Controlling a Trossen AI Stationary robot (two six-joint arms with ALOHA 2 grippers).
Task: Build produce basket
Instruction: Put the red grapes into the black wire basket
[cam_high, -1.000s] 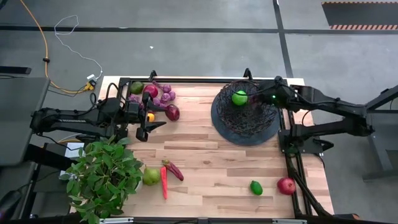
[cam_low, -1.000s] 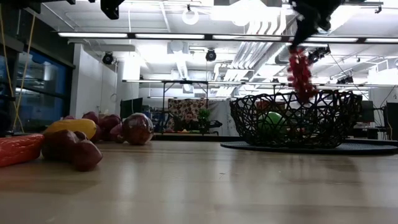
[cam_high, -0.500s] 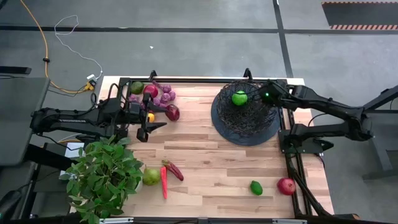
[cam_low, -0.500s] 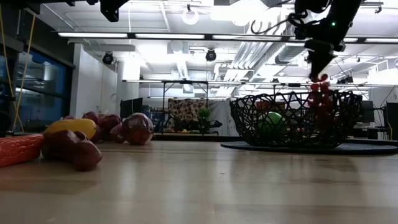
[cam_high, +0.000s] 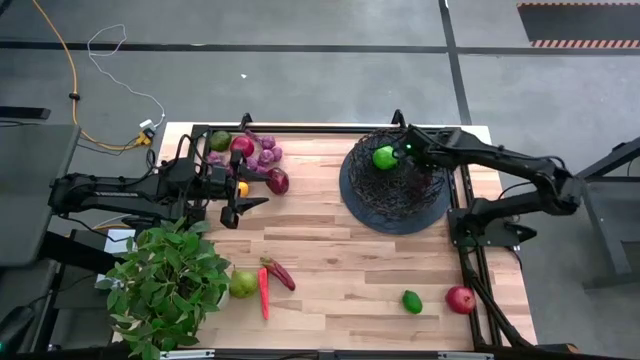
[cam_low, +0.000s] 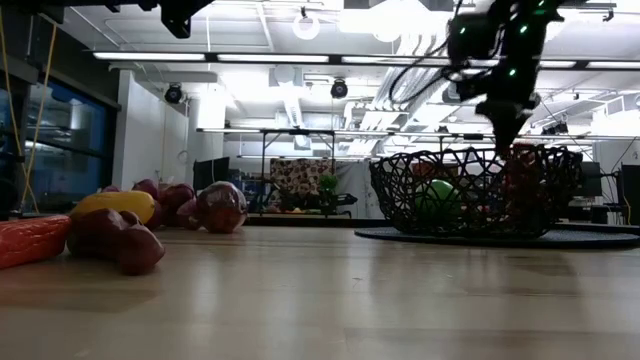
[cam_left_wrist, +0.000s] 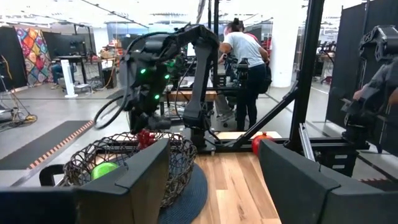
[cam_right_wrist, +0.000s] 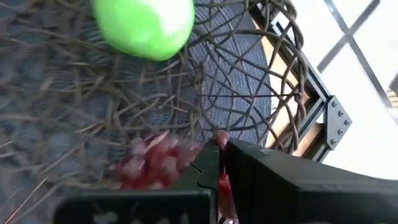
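Brightly, evenly lit from ceiling strip lights (cam_low: 300, 56), glaring in low view; blurred close up at right wrist.

— Where does the right arm stand?
— It reaches in from the table's right edge toward the far side, wrist bent downward. The right gripper (cam_high: 408, 152) points down, its fingers (cam_right_wrist: 211, 163) pressed together on a red grape bunch (cam_right_wrist: 149, 163).
— And the left arm?
— It is folded back across the table's left edge, its elbow out beyond the edge. The left gripper (cam_high: 243, 203) is level over the wood, its fingers (cam_left_wrist: 140, 180) parted, nothing between them.
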